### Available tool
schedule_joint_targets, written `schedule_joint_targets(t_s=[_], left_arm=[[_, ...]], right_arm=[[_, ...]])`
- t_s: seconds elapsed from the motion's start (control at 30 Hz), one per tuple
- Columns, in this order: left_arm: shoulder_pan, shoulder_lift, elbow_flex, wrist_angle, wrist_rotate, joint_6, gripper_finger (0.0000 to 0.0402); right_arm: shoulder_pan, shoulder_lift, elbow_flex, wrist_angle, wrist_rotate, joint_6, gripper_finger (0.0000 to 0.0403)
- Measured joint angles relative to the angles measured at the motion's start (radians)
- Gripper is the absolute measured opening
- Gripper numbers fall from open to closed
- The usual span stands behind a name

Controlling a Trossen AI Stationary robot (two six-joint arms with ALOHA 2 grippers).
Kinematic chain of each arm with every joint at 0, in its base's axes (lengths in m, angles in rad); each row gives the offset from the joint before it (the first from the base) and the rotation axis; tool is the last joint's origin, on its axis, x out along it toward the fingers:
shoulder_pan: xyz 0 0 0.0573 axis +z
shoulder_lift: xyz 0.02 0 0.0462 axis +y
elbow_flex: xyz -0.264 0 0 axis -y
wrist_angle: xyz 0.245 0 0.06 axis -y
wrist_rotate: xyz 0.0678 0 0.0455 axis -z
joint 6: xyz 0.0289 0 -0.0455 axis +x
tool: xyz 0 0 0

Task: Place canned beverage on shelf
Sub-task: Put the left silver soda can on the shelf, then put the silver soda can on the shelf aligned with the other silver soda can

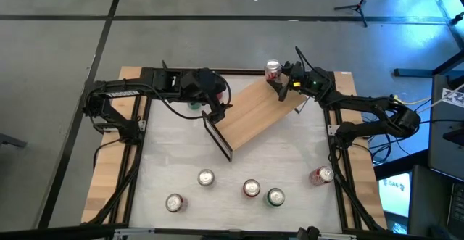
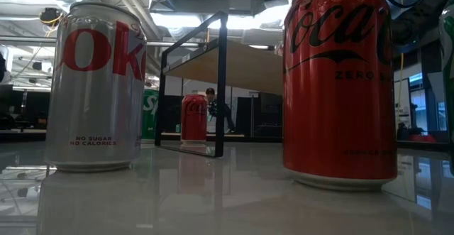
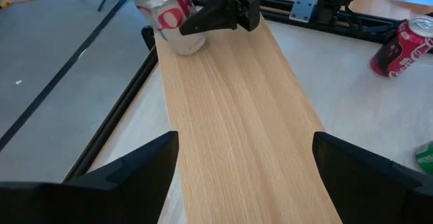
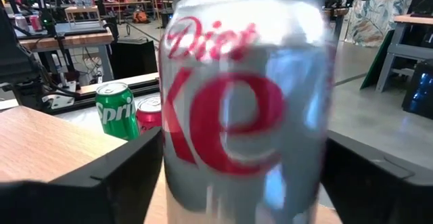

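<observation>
The shelf (image 1: 254,113), a light-wood plank on black frame ends, stands slantwise in the middle of the table. A silver Diet Coke can (image 1: 272,69) stands upright on the plank's far end (image 3: 203,55). My right gripper (image 1: 278,83) is level behind the can, open. Its fingers (image 4: 128,163) stand close on either side of the can (image 4: 247,102). My left gripper (image 3: 243,183) hovers open above the plank's near end, nothing between its fingers.
Several cans stand near the table's front edge: silver ones (image 1: 206,177), a red one (image 1: 251,188), a green one (image 1: 275,196). Another red can (image 1: 321,175) stands by the right rail. A Sprite can (image 4: 116,109) and a red can (image 2: 194,119) stand near the shelf's left end.
</observation>
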Motion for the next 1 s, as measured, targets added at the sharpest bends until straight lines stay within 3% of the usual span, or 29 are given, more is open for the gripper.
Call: schedule_joint_targets(t_s=[0.2, 1.0], left_arm=[[0.000, 0.000, 0.000, 0.000, 0.000, 0.000, 0.0330], [0.000, 0.000, 0.000, 0.000, 0.000, -0.024, 0.0330]], right_arm=[[0.000, 0.000, -0.001, -0.022, 0.000, 0.000, 0.0396], [0.000, -0.086, -0.001, -0.029, -0.034, 0.000, 0.0393]])
